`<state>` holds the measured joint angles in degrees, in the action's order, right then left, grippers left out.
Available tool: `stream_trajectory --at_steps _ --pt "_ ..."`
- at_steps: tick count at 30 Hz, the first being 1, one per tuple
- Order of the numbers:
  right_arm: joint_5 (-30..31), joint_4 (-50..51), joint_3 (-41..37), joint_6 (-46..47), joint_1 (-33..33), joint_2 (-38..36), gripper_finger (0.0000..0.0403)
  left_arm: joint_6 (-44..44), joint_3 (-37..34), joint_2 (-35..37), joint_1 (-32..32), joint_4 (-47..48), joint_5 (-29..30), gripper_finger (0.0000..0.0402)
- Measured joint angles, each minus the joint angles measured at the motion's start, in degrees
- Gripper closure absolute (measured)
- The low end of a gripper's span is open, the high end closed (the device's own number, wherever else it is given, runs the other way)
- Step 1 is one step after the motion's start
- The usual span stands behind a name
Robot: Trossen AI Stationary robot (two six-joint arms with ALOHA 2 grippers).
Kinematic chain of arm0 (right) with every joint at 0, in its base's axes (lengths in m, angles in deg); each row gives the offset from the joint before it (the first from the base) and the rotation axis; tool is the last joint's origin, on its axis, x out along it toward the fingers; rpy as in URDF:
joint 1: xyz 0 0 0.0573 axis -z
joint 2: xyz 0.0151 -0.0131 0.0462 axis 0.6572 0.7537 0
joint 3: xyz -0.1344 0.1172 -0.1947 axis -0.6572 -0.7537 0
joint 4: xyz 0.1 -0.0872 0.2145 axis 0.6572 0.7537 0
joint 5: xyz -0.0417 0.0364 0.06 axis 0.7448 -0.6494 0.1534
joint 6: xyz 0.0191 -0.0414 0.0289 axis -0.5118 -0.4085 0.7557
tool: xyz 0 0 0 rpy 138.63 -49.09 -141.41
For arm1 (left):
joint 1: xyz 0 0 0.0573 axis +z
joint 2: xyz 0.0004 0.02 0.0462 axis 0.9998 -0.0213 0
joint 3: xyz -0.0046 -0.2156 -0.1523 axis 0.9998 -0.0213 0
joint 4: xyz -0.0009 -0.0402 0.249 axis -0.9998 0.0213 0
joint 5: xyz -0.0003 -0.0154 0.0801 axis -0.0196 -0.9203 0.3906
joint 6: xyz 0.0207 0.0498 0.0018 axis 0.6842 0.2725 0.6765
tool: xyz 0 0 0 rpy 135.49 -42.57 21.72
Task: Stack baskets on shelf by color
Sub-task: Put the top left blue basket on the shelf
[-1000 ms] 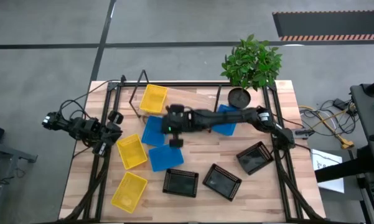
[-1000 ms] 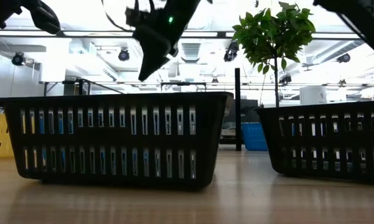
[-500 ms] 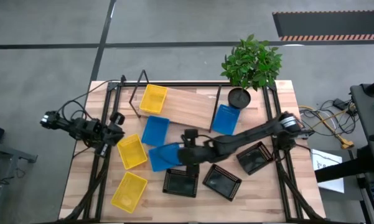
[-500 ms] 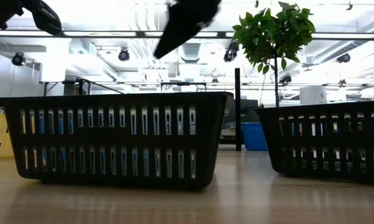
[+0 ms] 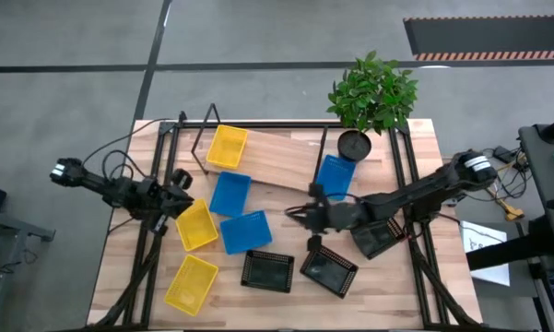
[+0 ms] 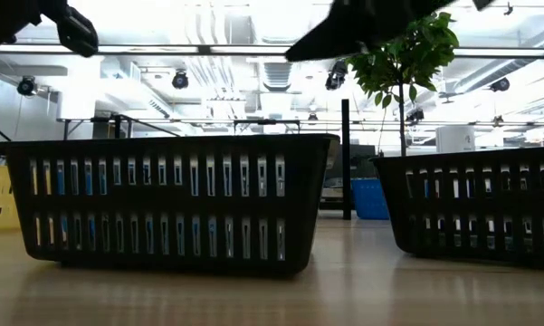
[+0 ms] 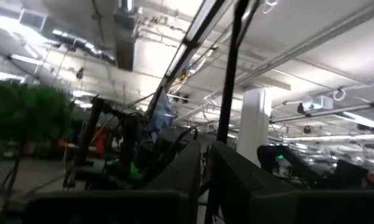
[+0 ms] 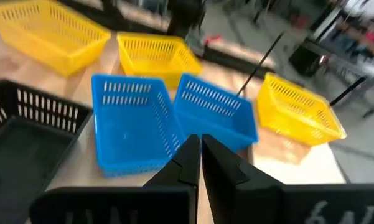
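Right gripper (image 5: 306,214) seen empty, fingers pressed together, above table centre. Shelf (image 5: 277,157) at 12 o'clock held one yellow basket (image 5: 227,147). Loose blue basket (image 5: 246,231) lay at 9 o'clock of gripper; fingers must be parted for pickup. Left gripper (image 5: 170,198) parked at 9 o'clock edge, shut, empty.

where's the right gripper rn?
High view: the right gripper hangs mid-table, empty, fingers shut, between the blue basket right of the shelf and a black basket at the front.

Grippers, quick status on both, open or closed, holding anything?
Left gripper: shut, empty, by the table's left edge.
Right gripper: shut, empty, above the table's middle, near the blue baskets.
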<state>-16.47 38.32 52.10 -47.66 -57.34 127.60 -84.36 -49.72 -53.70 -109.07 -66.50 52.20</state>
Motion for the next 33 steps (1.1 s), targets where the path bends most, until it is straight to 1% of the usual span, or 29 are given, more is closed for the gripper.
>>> stream_trajectory --at_steps 2,5,8,11,14,19,20,23,24,26,30,33 --pt "-0.2 -6.5 -4.3 -1.6 0.0 -2.5 0.0394 -1.6 0.4 -2.2 0.0 0.1 1.6 0.0375" --pt "-3.1 -14.7 -9.4 -4.4 0.1 -5.5 0.0394 -1.9 2.6 -6.1 0.0 0.0 3.0 0.0375" --pt "-4.6 -20.4 -12.6 -6.6 0.0 -8.0 0.0394 -2.0 5.2 -9.9 0.0 -0.4 3.3 0.0375" --pt "-4.7 -21.0 -14.2 -8.0 0.0 -10.5 0.0394 -2.1 8.4 -13.5 0.0 -0.7 3.3 0.0375" --pt "-4.7 -20.8 -15.5 -9.6 0.0 -12.9 0.0394 -3.4 11.6 -18.8 0.0 -0.9 3.4 0.0375" --pt "-8.2 -21.2 -18.1 -10.9 0.0 -18.0 0.0394 -5.0 17.2 -28.2 0.0 0.1 3.4 0.0375" --pt "-8.9 -21.2 -18.6 -10.9 0.0 -19.0 0.0394 -5.3 18.2 -30.2 0.0 1.6 3.4 0.0375" --pt "-9.2 -22.4 -20.3 -11.5 0.0 -21.5 0.0394 -9.9 22.4 -35.0 0.0 6.5 3.4 0.0375" --pt "-9.2 -22.4 -20.8 -11.7 0.0 -22.2 0.0394 -11.2 23.9 -36.1 0.0 9.6 3.4 0.0375" --pt "-9.2 -22.4 -21.6 -12.1 0.0 -23.7 0.0394 -13.6 27.3 -38.4 0.0 19.1 3.4 0.0375" --pt "-9.3 -22.0 -22.4 -13.0 0.0 -25.0 0.0394 -20.7 36.1 -42.1 0.0 45.0 3.2 0.0375" --pt "-9.9 -22.0 -22.6 -13.4 0.0 -25.0 0.0394 -22.3 42.9 -45.4 0.0 65.1 2.4 0.0375"
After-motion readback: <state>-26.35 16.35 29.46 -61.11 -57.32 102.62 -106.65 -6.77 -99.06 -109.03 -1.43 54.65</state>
